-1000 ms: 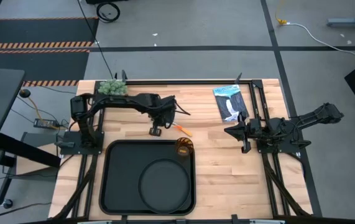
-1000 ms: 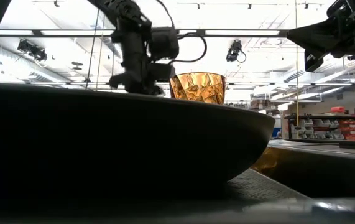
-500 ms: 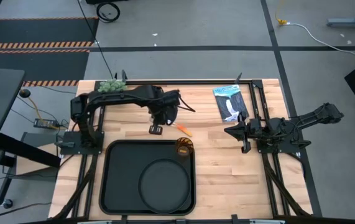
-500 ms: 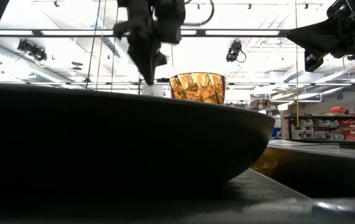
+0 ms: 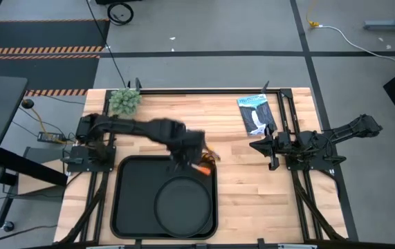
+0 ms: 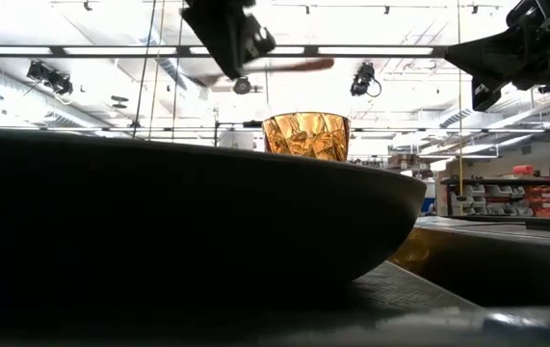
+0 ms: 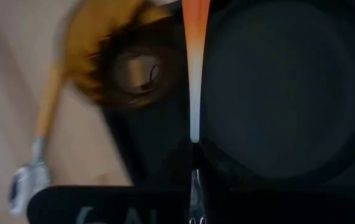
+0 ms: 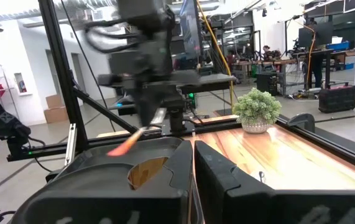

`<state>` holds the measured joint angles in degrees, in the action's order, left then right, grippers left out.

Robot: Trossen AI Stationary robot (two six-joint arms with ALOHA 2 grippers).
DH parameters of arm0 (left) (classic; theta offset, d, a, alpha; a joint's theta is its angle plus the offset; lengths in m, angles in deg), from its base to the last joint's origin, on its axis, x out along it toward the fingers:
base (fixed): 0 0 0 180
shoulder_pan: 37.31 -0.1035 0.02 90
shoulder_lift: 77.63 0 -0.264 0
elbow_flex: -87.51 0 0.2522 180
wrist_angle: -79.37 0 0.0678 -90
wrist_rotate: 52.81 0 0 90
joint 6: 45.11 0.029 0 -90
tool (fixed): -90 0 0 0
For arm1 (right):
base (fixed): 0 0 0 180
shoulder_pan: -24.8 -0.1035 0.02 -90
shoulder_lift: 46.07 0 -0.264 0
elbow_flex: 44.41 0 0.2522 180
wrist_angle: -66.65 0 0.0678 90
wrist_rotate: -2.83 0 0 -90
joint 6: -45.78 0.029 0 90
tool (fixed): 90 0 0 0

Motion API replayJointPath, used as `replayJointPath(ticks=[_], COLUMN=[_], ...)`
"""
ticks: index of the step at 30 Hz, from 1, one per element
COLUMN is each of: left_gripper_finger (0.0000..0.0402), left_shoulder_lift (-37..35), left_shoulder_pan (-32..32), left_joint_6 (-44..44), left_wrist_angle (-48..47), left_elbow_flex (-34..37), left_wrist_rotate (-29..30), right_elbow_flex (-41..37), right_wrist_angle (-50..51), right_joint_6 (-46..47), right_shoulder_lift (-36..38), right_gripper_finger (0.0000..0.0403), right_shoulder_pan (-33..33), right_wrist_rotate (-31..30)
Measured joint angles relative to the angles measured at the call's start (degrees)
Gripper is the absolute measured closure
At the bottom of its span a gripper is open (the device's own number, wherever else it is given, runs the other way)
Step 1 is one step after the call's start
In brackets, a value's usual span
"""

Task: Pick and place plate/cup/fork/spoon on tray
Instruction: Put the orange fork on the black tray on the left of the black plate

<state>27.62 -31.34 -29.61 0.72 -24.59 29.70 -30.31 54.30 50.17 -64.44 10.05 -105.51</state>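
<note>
My left gripper point(image 5: 189, 158) hovers over the black tray's point(image 5: 131, 207) far edge, shut on an orange-handled utensil point(image 7: 196, 74); fork or spoon, I cannot tell. The amber cup point(image 5: 209, 160) stands in the tray's far right corner, just right of the gripper. The round black plate point(image 5: 183, 202) lies flat in the tray. A second orange-handled utensil point(image 7: 40, 130) lies flat on the wooden table beyond the tray. My right gripper point(image 5: 263, 147) waits shut at the table's right side. My left gripper pinches the utensil's metal end point(image 7: 193, 163) between its two fingers, which hide the tip. The orange handle point(image 8: 124, 144) sticks out past the fingertips, along the fingers' line. The utensil is lifted clear, above the tray point(image 6: 294, 66), between the cup and the plate.
A small potted plant point(image 5: 124, 101) stands at the table's far left corner. A black-and-white packet point(image 5: 254, 114) lies at the far right. Bare wood lies to the right of the tray.
My left gripper has risen from the table just beyond the tray with the utensil. It has gone toward the near edge and a little right, and now stands over the tray's far edge beside the cup. It has turned about on the way. The utensil is lifted clear.
</note>
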Motion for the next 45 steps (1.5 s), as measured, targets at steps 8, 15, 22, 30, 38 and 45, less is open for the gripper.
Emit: replayJointPath(ticks=[8,15,22,30,38,45], left_gripper_finger=[0.0383,0.0383,0.0377,0.0376,0.0377,0.0379], left_shoulder_lift=[0.00,0.00,-0.02,-0.02,-0.02,-0.02], left_shoulder_pan=[14.32,26.06,34.65,38.19,39.03,38.49], left_joint_6=[-9.97,-20.86,-11.75,-7.66,1.88,10.42], left_wrist_angle=[0.16,-1.63,-6.21,-11.74,-11.85,-3.63], left_elbow_flex=[0.52,5.30,10.41,14.13,20.39,23.63], left_wrist_rotate=[5.07,11.77,12.38,12.44,12.42,12.40], right_elbow_flex=[0.02,0.02,0.00,0.00,0.00,0.00], right_wrist_angle=[0.00,0.00,0.00,0.00,0.00,0.00], right_joint_6=[-0.02,-0.01,-0.01,0.00,0.00,0.00], right_shoulder_lift=[0.00,0.00,0.01,0.00,0.00,0.00], right_gripper_finger=[0.0380,0.0380,0.0380,0.0380,0.0380,0.0380], right_shoulder_pan=[-0.02,-0.02,-0.01,-0.02,0.01,0.01], right_wrist_rotate=[0.00,0.00,-0.02,0.00,-0.02,0.00])
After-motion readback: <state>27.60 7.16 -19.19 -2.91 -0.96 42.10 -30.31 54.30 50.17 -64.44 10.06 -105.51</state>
